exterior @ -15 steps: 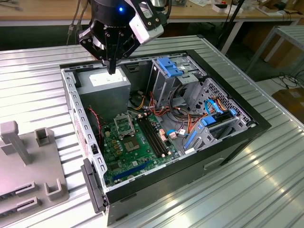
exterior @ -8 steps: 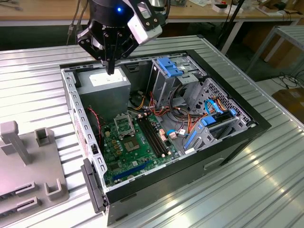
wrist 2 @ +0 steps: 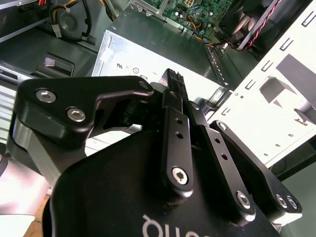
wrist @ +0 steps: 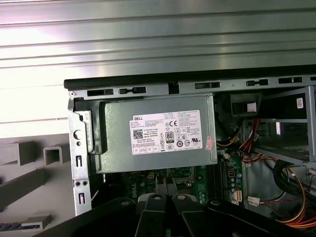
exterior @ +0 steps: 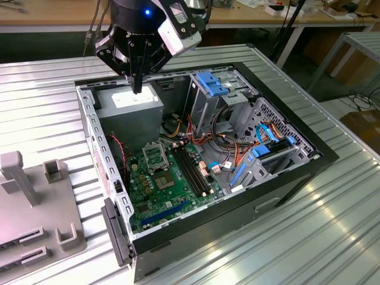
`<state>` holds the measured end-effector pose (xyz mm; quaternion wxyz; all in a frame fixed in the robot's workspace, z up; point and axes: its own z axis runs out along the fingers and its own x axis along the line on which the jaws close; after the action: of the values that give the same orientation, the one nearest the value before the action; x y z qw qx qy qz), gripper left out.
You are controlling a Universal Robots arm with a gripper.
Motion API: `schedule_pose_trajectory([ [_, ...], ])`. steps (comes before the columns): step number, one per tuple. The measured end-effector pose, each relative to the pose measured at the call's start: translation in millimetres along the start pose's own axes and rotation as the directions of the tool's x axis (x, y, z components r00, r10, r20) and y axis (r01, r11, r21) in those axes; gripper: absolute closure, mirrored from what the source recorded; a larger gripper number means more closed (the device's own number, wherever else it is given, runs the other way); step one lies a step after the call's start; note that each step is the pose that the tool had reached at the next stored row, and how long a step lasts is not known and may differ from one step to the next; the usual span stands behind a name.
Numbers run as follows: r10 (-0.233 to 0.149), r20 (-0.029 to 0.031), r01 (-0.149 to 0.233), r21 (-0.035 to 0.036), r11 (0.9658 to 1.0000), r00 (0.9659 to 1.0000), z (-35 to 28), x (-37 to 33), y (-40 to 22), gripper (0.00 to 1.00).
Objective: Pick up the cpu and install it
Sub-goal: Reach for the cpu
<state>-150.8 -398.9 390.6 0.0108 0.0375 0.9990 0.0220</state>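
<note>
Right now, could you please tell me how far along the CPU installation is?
Done: nothing is seated yet; the socket shows a dark centre. In hand: the end effector hangs above the power supply, its fingers drawn together; they do not pinch the cpu. Left: getting the cpu into that socket.

You find a white rectangular paper label [wrist: 166,132] on the grey metal power supply box [wrist: 113,160]. It carries a dark logo, a barcode, rows of fine print and several round approval marks. A small sticker with red print [wrist: 210,143] sits at the box edge. In the second wrist view, white letters [wrist 2: 158,228], cut off, stand on the black housing [wrist 2: 113,197] of the gripper [wrist 2: 172,80].
</note>
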Motion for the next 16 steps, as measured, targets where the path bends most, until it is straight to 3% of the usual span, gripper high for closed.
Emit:
schedule_pose_trajectory([
  [16,0.000,-0.0005,0.000,0.0000,1.0000,1.0000,0.6,4.5,-0.4,0.89],
])
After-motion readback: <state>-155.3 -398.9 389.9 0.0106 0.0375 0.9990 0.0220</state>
